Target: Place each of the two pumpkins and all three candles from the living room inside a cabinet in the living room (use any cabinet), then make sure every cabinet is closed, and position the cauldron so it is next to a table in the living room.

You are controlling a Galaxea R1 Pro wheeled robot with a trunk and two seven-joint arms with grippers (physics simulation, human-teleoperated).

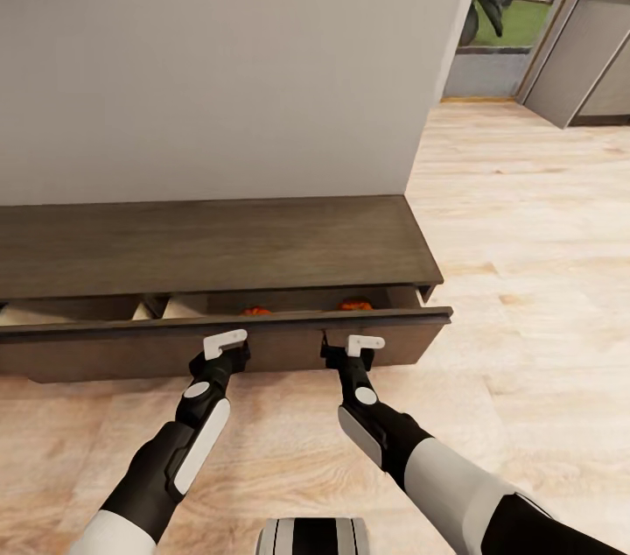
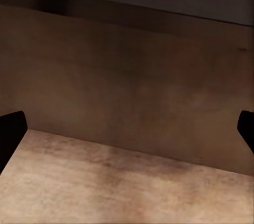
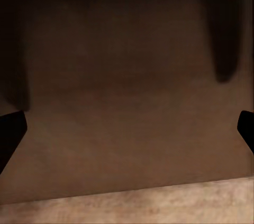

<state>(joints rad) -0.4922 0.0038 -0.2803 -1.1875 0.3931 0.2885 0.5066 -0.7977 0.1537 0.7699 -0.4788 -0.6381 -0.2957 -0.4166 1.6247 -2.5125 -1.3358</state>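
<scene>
Stood against a pale wall [image 1: 219, 56] on light wood floor [image 1: 525, 275]: the low dark-brown cabinet [image 1: 210, 244], its drawer [image 1: 219, 336] pulled partly out. Glimpsed inside, near the drawer's right end: two orange pumpkins [image 1: 256, 311] [image 1: 355, 305], mostly hidden by the front panel. Reached forward and down, both arms. Pressed close against the drawer front: left pincer [image 1: 226, 354] and right pincer [image 1: 337, 355]. Spread wide apart in both wrist views, the dark fingertips [image 2: 10, 134] [image 3: 10, 134], holding nothing, facing the brown panel.
</scene>
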